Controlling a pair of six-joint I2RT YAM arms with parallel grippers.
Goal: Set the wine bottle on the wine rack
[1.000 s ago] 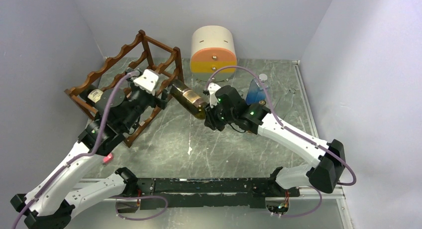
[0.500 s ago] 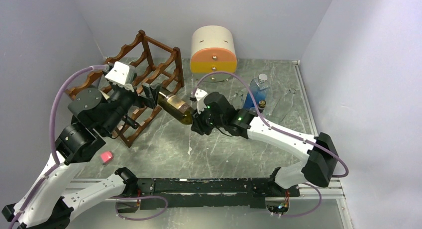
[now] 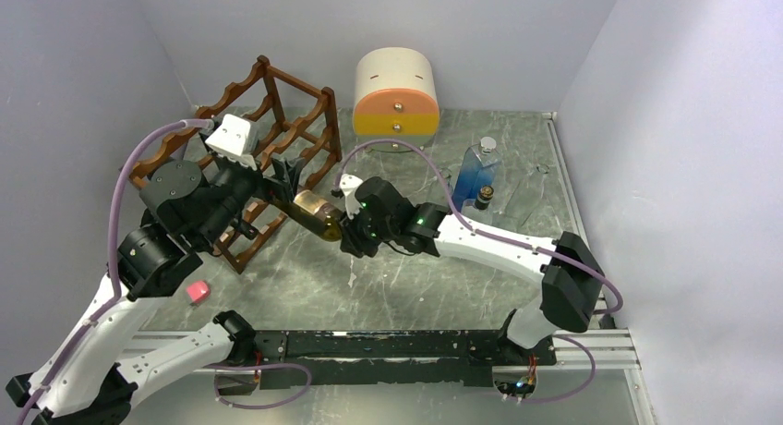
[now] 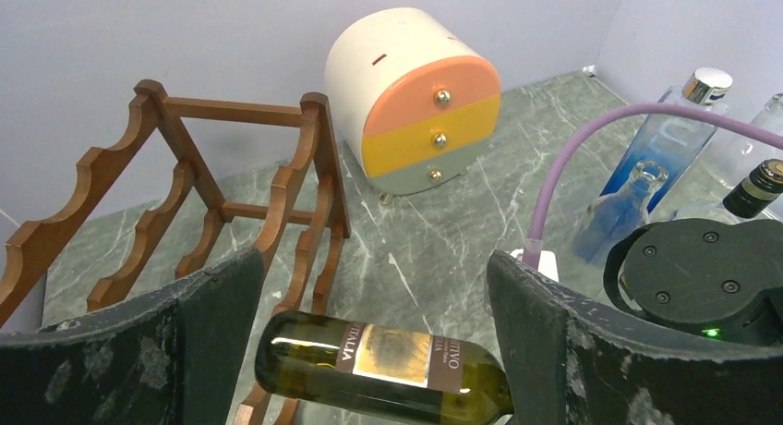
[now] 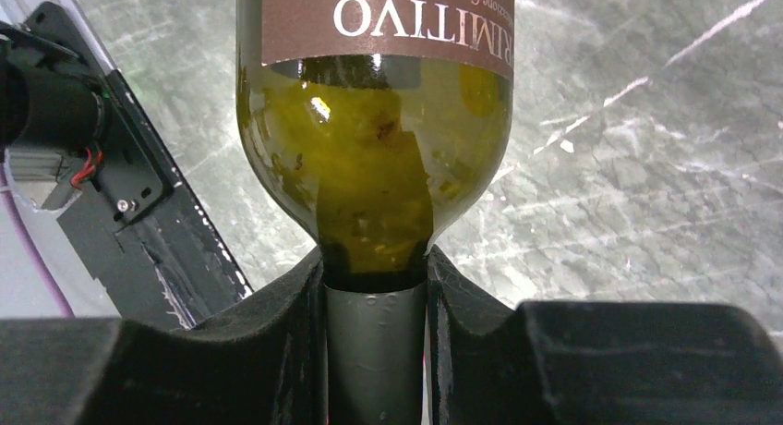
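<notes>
1. Clamped shut on the neck of the wine bottle (image 5: 374,148) with the right end effector (image 5: 374,282), black pads pressed against both sides of the dark foil capsule.
2. Held off the counter (image 3: 415,286), nearly level, with the base aimed at the wine rack (image 3: 295,78) and the neck back toward the right arm. Green glass, brown label with pale lettering.
3. Not yet resting in any scalloped cradle. Seen from the top view with the base just off the rack's near front corner.
4. Spread wide at the left end effector (image 3: 286,174) and gripping nothing, placed high above the rack and the bottle's base.
5. From the left wrist view, seen low between the two worn black fingers (image 4: 212,342), base close to one of them. Not touching there.
6. Set at the far left of the counter: open reddish-brown wooden frame, wavy rails in tiers.
7. Just right of the rack, by the back wall: rounded cream drawer box (image 3: 395,97) with orange, yellow and grey fronts.
8. Further right: tall blue water bottle (image 3: 475,171) with a silver cap, and just beside it a small dark-capped bottle (image 3: 484,196).
</notes>
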